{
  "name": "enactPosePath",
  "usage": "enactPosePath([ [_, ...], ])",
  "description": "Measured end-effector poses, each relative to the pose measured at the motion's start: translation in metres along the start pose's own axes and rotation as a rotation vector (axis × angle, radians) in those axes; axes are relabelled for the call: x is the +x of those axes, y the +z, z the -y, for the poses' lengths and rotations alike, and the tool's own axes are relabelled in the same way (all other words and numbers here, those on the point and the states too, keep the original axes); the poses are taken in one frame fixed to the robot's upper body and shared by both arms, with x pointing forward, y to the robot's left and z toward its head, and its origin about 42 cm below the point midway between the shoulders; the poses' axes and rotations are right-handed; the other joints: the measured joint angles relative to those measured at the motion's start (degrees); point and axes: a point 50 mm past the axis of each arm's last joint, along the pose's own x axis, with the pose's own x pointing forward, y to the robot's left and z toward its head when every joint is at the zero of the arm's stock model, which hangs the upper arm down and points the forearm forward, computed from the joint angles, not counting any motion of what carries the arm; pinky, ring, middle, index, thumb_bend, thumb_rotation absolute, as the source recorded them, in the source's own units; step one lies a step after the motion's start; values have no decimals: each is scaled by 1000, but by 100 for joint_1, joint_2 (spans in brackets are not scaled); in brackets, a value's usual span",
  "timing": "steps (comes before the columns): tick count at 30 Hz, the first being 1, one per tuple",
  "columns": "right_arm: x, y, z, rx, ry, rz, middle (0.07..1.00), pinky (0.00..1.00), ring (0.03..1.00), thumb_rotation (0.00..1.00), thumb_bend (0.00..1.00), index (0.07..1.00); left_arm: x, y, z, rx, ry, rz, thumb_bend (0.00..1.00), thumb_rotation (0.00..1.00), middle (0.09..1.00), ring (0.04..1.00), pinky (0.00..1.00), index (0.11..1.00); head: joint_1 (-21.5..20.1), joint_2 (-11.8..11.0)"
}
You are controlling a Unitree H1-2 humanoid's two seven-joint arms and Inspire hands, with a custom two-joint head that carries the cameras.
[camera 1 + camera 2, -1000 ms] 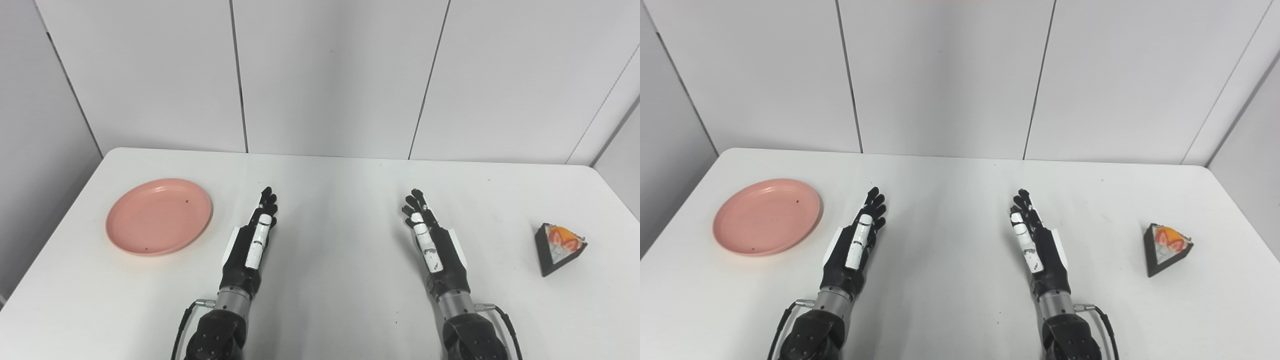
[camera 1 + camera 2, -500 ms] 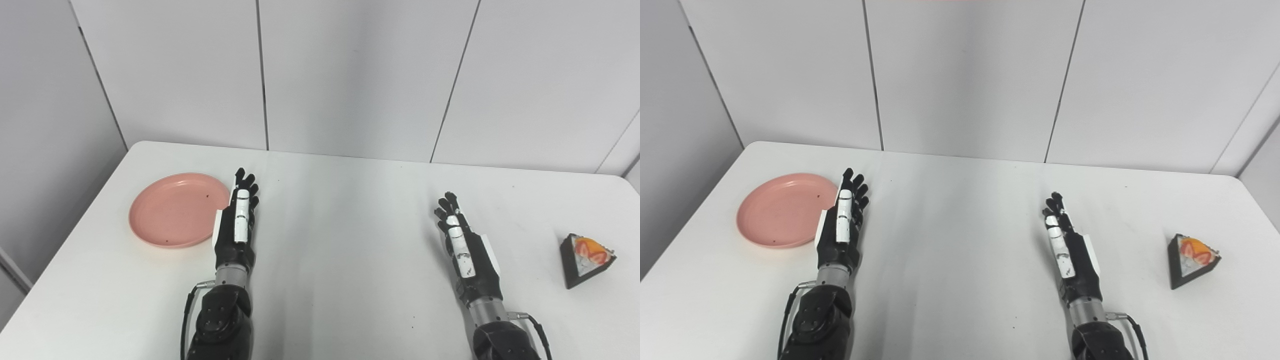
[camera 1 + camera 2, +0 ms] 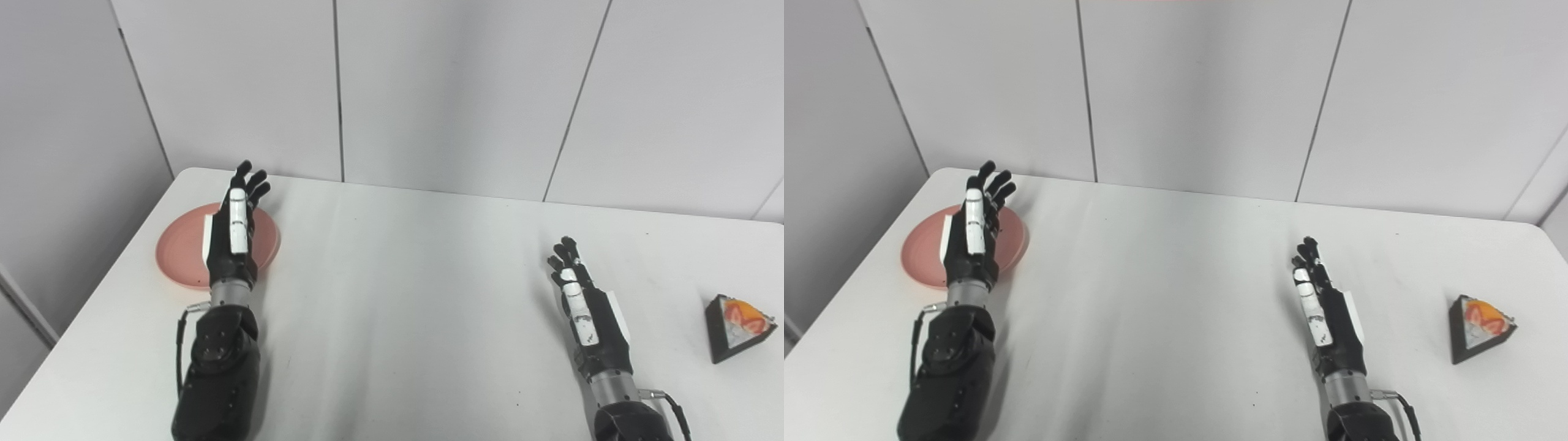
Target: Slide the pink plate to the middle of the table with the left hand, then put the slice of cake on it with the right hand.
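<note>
plate [image 3: 177, 257]: salmon pink, a few tiny dark specks
slice of cake [image 3: 738, 327]: black sides, white top patterned in orange and red
left hand [image 3: 233, 231]: black, with a white strip along the back
right hand [image 3: 585, 312]: black, same white strip
table [image 3: 416, 294]: plain white
wall panels [image 3: 453, 92]: pale grey, dark seams

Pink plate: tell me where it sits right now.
The pink plate lies at the table's far-left corner area, partly hidden under the open left hand.
</note>
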Motion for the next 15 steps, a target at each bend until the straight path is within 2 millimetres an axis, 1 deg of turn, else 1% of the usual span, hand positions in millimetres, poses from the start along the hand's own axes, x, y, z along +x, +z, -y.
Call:
enactPosePath([
  [1,0,0,0,0,0,1,969,980,950,929,454,982,3,2,-4,23,12,1,647,1000,734,730,754,740,26,-26],
  [3,0,0,1,-1,1,5,966,983,947,930,461,979,8,6,-13,51,37,3,647,1000,724,725,767,732,53,-35],
  [9,2,1,4,1,10,21,957,975,940,916,470,974,17,17,-42,82,98,4,666,1000,709,706,741,712,62,-35],
  [13,2,1,7,2,2,34,965,986,948,919,452,980,18,17,-49,76,123,5,662,1000,702,700,724,704,88,-35],
  [15,2,1,7,8,5,35,970,990,954,925,440,987,18,16,-50,76,126,-1,662,1000,697,702,743,698,88,-35],
])
